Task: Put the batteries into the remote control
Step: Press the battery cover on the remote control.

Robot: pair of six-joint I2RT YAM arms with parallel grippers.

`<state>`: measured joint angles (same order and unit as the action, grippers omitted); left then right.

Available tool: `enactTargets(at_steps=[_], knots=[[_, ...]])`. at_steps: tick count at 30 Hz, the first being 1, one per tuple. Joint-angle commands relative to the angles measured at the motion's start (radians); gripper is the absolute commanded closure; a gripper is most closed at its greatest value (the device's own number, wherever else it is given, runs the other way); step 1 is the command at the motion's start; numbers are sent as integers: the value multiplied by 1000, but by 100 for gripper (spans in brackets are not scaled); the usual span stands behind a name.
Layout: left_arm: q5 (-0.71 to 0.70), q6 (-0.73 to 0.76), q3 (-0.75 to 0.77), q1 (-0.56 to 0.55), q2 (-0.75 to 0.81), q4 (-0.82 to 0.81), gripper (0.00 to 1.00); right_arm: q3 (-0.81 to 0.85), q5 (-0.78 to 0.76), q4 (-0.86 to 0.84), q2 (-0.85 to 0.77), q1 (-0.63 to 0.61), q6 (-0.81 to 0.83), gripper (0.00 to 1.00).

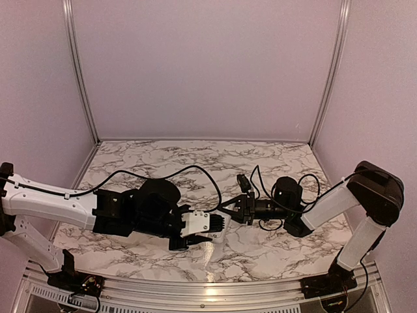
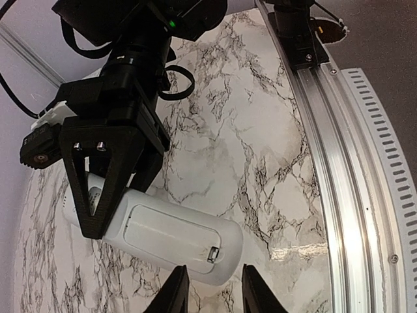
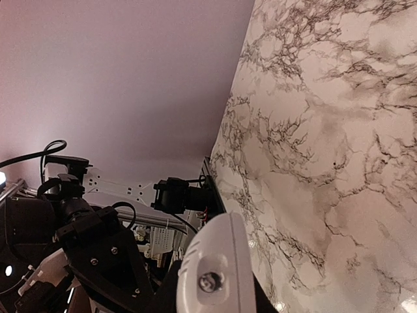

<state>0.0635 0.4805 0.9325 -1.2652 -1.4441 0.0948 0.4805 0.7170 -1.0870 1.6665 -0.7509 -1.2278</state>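
The remote control [image 2: 176, 238] lies back-up at the lower middle of my left wrist view. Its battery cover [image 2: 166, 235] is shut with the latch [image 2: 212, 254] at the rounded end, so whatever is in the compartment is hidden from me. In the overhead view the remote control [image 1: 197, 223] sits low and centre, bridging my two arms over the marble table [image 1: 273, 251], and it looks lifted off the surface. Bare marble runs toward the back wall [image 1: 208, 72], while the metal front rail [image 2: 339, 195] passes close along the right of my left wrist view. My left gripper [image 2: 215, 290] has its fingers [image 2: 174, 293] set just wide enough to pinch the rounded end from both sides. My right gripper [image 2: 111, 195] comes in from the upper left, and its black fingers [image 2: 98, 176] are clamped across the remote control's opposite end.
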Motion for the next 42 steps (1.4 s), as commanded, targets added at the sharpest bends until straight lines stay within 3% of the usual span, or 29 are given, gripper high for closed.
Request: enactTargets(at_steps=[1,19,30,42], knots=[[14,19,53,-7,-30,8,70,29,4,-22,6,-17,-13,100],[10,37,110,-13,-131,105,65,22,22,-100,12,-22,-72,100],[-5,26,108,-13,-184,187,69,11,40,-207,10,-21,-141,100],[-36,67,33,-13,-121,144,67,9,45,-240,10,-22,-160,100]])
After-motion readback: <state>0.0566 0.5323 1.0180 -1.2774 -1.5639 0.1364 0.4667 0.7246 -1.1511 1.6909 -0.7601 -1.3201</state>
